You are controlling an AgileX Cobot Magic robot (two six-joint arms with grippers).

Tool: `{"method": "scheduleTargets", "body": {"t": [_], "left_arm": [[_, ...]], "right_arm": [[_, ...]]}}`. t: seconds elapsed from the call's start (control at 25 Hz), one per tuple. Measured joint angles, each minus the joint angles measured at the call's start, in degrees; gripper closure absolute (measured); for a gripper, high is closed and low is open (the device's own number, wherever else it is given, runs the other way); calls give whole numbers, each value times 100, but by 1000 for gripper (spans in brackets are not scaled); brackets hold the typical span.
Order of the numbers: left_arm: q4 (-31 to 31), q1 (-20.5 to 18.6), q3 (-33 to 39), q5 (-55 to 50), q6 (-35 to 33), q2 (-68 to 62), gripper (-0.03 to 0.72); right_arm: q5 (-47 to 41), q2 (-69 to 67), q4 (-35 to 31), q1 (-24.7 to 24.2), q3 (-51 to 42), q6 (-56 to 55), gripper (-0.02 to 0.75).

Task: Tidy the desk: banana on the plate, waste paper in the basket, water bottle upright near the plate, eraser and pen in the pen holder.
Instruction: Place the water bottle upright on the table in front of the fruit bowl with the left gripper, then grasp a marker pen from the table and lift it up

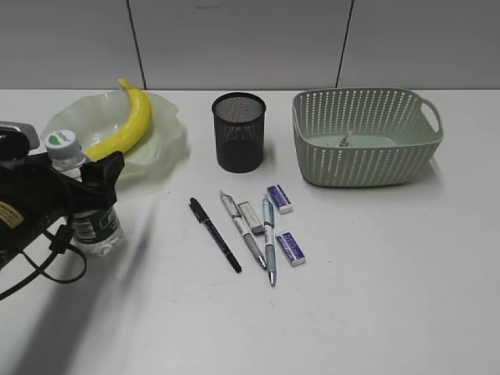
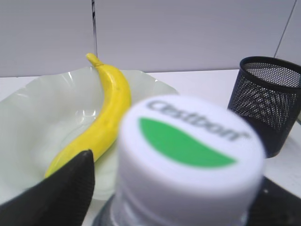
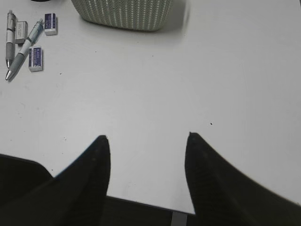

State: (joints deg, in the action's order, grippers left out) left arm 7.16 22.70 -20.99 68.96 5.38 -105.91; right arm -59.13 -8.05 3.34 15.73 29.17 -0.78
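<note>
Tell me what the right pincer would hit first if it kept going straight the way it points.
Nothing close: the right pincer is open over bare desk. Straight ahead the white surface runs free toward the far edge. The basket lies ahead but off to the left, probably outside the line, though depth is hard to judge.

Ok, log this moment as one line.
left end effector: around upright water bottle | banana: on plate | right end effector: open | pens: on desk

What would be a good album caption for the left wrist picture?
Water bottle cap up close between the tool's fingers, banana resting on the plate behind.
</note>
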Motion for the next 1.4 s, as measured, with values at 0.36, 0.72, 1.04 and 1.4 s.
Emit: {"method": "scheduleTargets", "body": {"t": [0.36, 0.72, 1.04, 1.4], "left_arm": [[68, 0, 0, 0, 0, 488, 72], [311, 0, 4, 5, 0, 2020, 81], [512, -19, -261, -4128, -78, 4815, 95], [-137, -546, -1247, -9932, -167, 7684, 109]], "right_arm": [[0, 0, 0, 0, 0, 0, 325], [0, 0, 0, 0, 0, 0, 325], [0, 0, 0, 0, 0, 0, 325], [0, 0, 5, 0, 0, 0, 325]]}}
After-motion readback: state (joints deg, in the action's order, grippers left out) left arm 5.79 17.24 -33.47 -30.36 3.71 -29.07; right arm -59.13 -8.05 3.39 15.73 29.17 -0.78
